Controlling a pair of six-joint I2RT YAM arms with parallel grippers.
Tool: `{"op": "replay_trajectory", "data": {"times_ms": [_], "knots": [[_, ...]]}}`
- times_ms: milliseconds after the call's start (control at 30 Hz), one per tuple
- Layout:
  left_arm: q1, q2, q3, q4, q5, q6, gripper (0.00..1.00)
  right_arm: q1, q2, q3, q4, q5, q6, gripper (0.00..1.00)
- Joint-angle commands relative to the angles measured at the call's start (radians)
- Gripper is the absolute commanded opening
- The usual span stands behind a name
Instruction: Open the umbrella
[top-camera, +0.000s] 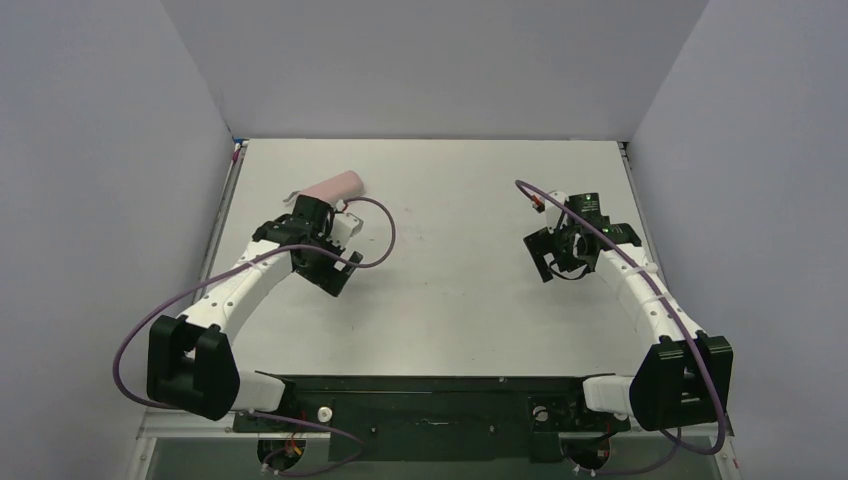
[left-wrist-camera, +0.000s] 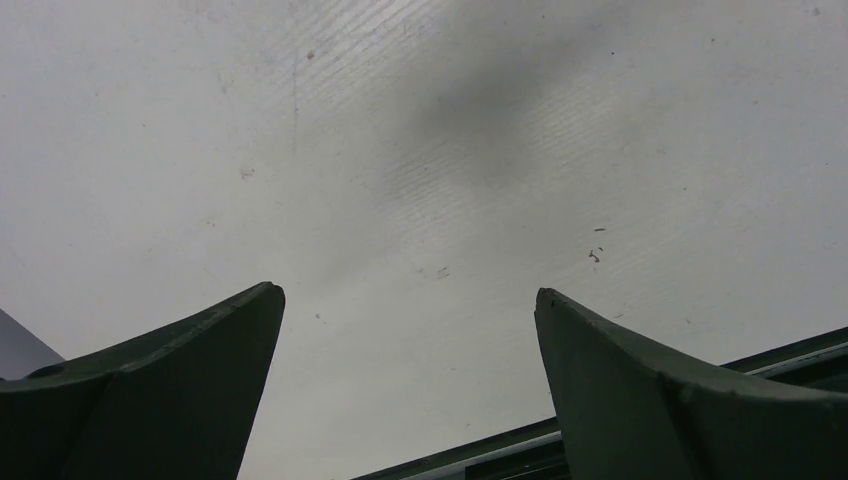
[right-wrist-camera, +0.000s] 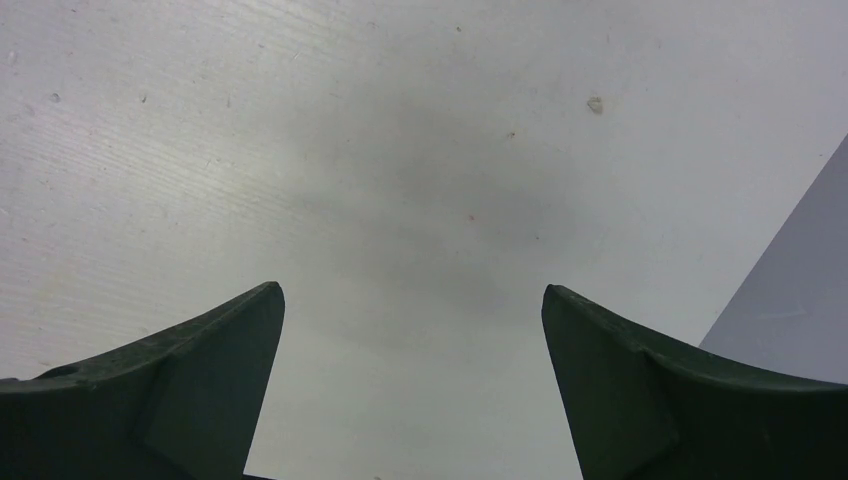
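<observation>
Two grippers hover over the white desk, and we see both spread wide with nothing held. The left gripper and the right gripper each show desk surface between their dark fingers. One pale pink, tube-shaped sleeve lies toward the far left of the desk, just beyond the left wrist, which hides its near end. The sleeve looks rounded and filled out, but we cannot tell whether the umbrella sits inside it.
</observation>
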Motion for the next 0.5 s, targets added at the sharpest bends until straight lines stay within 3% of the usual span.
{"op": "replay_trajectory", "data": {"times_ms": [0,133,300,467], "knots": [[0.007,0.001,0.090,0.032,0.038,0.010,0.97,-0.009,-0.021,0.025,0.018,0.010,-0.006,0.97],[0.062,0.115,0.234,0.071,-0.049,0.065,0.97,-0.023,-0.026,0.031,-0.009,0.012,-0.015,0.97],[0.187,0.350,0.518,0.114,-0.096,0.114,0.97,-0.053,-0.048,0.021,-0.022,0.000,-0.009,0.97],[0.227,0.508,0.719,0.256,-0.177,0.157,0.97,-0.081,-0.065,0.014,-0.026,-0.013,0.012,0.97]]}}
